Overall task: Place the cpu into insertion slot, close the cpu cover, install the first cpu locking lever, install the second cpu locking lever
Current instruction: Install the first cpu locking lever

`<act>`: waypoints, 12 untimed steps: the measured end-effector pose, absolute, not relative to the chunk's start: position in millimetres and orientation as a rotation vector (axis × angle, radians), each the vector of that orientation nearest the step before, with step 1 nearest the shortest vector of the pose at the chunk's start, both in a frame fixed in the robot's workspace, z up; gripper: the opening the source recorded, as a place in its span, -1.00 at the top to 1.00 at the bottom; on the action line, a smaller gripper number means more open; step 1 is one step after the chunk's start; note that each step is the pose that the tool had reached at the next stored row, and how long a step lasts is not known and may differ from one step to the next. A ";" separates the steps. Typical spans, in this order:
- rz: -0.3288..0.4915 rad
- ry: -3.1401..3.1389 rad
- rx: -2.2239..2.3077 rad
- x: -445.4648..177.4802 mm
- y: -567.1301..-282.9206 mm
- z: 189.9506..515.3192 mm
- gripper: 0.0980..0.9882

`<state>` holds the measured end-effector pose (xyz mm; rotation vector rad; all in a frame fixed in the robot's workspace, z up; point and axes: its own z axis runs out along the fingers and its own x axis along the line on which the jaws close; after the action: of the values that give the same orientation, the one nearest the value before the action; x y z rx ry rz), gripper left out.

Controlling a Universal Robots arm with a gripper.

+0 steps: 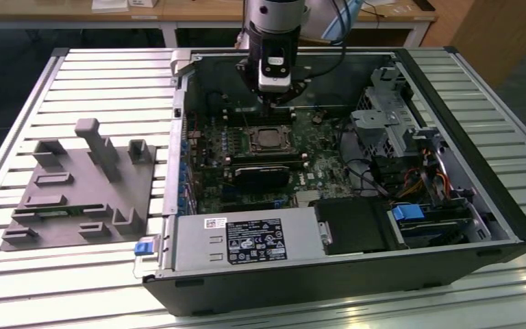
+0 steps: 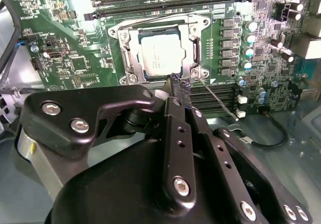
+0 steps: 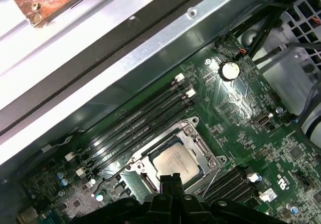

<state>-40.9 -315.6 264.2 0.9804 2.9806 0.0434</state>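
- Jaws clenched on nothing visible, tips at the slot (image 2: 116,32) corner, just beside the cover (image 2: 193,48)
- One cpu (image 2: 160,53) sits in the slot under the lowered cover, just nearer than the jaws in the exterior view
- One loose lever (image 2: 218,99) angles out beside the tips

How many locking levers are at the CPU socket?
2. One lever slants out from the socket corner by the tool; the other lever lies along the opposite edge.
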 end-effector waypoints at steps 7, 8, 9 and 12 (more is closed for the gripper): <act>0.044 3.008 0.894 -40.9 -315.7 264.2 0.98; 0.044 3.013 0.877 -40.9 -315.8 264.2 0.98; 0.044 3.019 0.860 -40.9 -315.8 264.2 0.98; 0.044 3.033 0.810 -40.9 -316.0 264.2 0.98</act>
<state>-40.9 -316.0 264.2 0.8104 3.0327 0.0437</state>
